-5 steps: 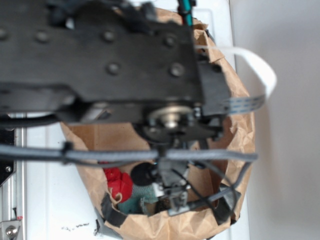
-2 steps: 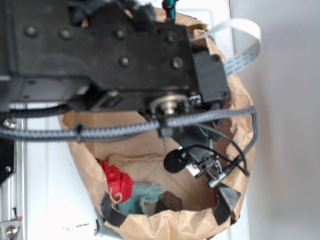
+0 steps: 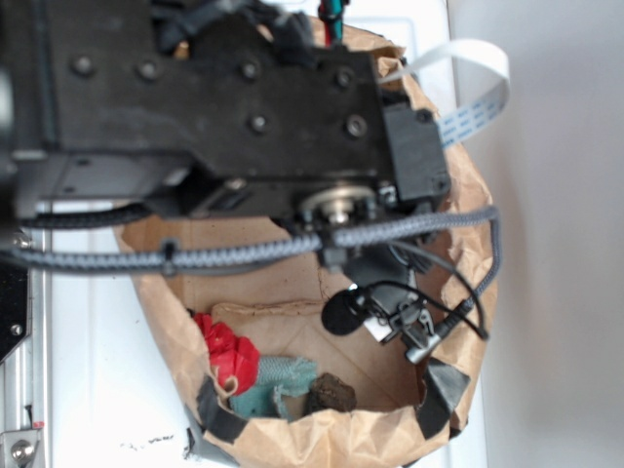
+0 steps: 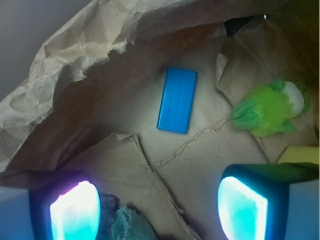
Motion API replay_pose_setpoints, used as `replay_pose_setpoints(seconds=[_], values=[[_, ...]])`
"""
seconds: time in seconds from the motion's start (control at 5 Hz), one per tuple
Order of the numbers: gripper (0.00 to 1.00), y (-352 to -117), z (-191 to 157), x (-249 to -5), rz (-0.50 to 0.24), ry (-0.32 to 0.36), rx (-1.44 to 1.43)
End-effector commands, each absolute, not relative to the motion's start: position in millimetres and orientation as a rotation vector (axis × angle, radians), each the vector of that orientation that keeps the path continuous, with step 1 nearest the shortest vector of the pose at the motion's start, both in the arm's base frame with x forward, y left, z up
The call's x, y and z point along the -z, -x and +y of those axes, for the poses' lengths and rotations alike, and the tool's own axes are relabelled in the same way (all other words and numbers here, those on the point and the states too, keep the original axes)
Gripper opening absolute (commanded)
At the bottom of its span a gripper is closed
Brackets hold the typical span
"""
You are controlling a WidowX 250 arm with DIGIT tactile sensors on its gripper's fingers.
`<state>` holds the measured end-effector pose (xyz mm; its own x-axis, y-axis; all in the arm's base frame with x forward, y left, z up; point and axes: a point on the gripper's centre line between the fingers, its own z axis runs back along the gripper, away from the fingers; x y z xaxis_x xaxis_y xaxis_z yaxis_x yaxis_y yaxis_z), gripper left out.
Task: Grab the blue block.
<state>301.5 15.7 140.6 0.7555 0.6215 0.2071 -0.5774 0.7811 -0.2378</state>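
The blue block is a flat bright blue slab lying on the floor of a brown paper bag, seen in the wrist view. My gripper is open and empty, its two glowing pads wide apart at the bottom of that view, above the bag floor and short of the block. In the exterior view the gripper hangs inside the bag, and the arm hides the block.
A green fuzzy toy lies right of the block, with a yellow sponge below it. A teal cloth, a red item and a dark lump lie at the bag's near side. Crumpled bag walls surround everything.
The arm has lifted and the gripper has moved right and up, away from the teal cloth and dark lump, which now show. Little moved in the last half second.
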Motion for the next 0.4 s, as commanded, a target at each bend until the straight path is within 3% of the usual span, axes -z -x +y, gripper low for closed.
replay_pose_setpoints(seconds=[0.0,0.2], values=[[1.00,-303.9,29.9,-132.9,-0.348,0.154,-0.690],[1.00,-313.8,37.2,-108.5,-0.352,0.140,-0.716]])
